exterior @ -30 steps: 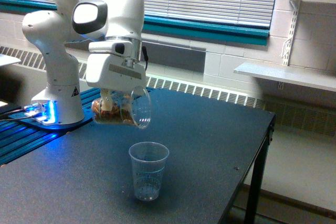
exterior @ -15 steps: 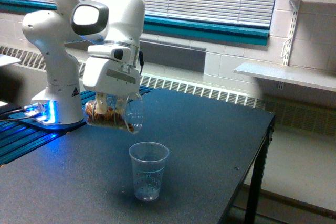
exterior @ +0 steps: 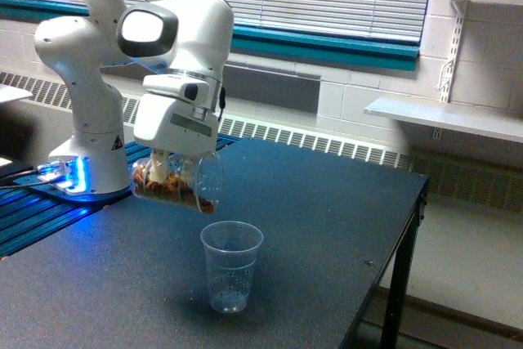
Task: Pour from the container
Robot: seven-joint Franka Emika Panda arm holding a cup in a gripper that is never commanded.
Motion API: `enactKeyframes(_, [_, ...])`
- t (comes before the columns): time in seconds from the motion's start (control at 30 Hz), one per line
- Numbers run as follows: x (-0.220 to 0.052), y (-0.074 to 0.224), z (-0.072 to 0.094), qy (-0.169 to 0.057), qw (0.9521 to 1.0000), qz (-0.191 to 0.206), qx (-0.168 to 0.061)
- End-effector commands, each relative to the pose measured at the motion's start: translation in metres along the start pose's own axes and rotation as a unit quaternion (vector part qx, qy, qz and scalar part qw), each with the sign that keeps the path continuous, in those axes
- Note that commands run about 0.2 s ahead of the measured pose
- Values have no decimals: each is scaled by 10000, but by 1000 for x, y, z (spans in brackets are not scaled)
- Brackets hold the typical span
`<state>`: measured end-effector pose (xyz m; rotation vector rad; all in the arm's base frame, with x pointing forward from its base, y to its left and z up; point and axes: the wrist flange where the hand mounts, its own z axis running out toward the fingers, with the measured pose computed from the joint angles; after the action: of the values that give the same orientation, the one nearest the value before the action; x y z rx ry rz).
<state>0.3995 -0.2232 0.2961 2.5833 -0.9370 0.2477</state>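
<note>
My gripper (exterior: 167, 171) is shut on the container (exterior: 177, 180), a clear wide plastic jar lying nearly on its side with its open mouth toward the exterior view's right. Brown nut-like pieces rest along the jar's lower wall and reach its rim. A small clear tapered cup (exterior: 230, 265) with printed markings stands upright on the dark table, below and slightly to the right of the jar's mouth. The cup is empty.
The arm's white base (exterior: 86, 165) stands on a blue-lit mount at the exterior view's left. The dark table's edge (exterior: 409, 226) drops off on the right. A radiator and window blinds run behind; a white shelf (exterior: 445, 116) hangs on the right wall.
The jar shifted left and a little down over the second, then tilted slightly further; its mouth now hangs just left of the cup. The brown pieces slid toward the rim. The cup stayed put.
</note>
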Motion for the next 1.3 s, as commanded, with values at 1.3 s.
enactKeyframes(1.3, [13,-17,-6,11,9945,-807,-675])
